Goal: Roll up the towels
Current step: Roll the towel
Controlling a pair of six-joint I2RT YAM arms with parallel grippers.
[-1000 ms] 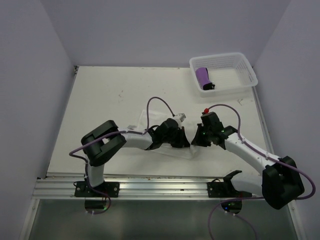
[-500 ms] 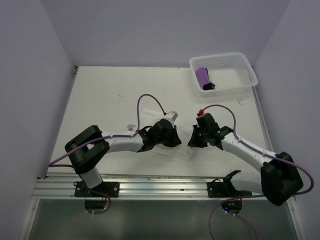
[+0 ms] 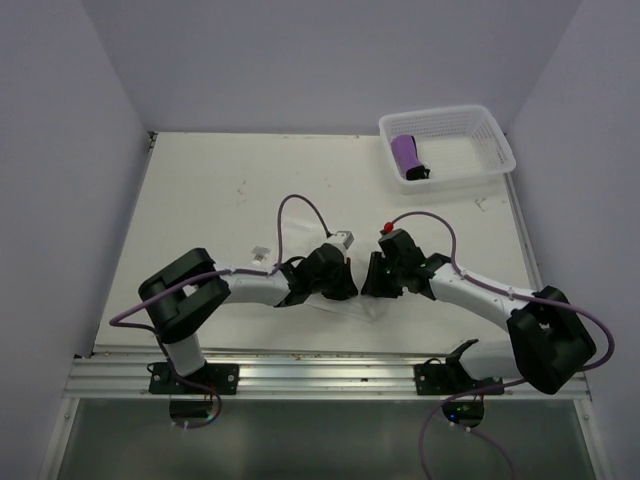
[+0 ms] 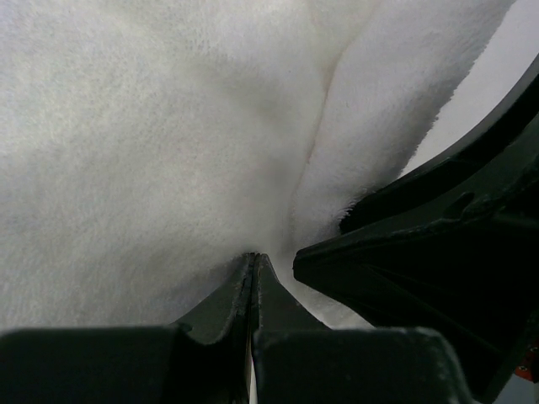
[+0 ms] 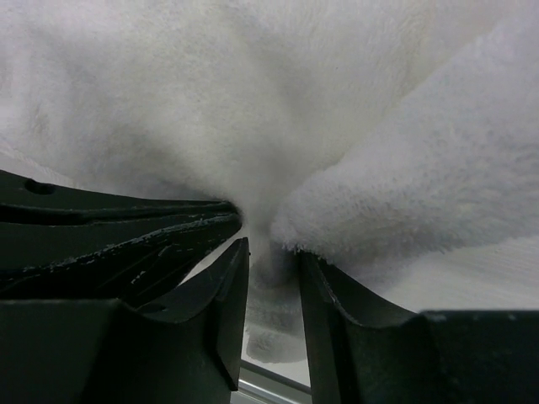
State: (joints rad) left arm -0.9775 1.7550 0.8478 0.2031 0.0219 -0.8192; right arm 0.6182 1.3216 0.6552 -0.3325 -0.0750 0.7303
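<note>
White arms with black joints, matte black fingers, looping purple cables, small green lights

The white towel fills much of both wrist views, but part of its edge can be seen against the table. From above, the two arms cover part of it, along with the fingertips of the left gripper and right gripper. In the basket, the dark end of the purple towel is too small to make out.
</note>
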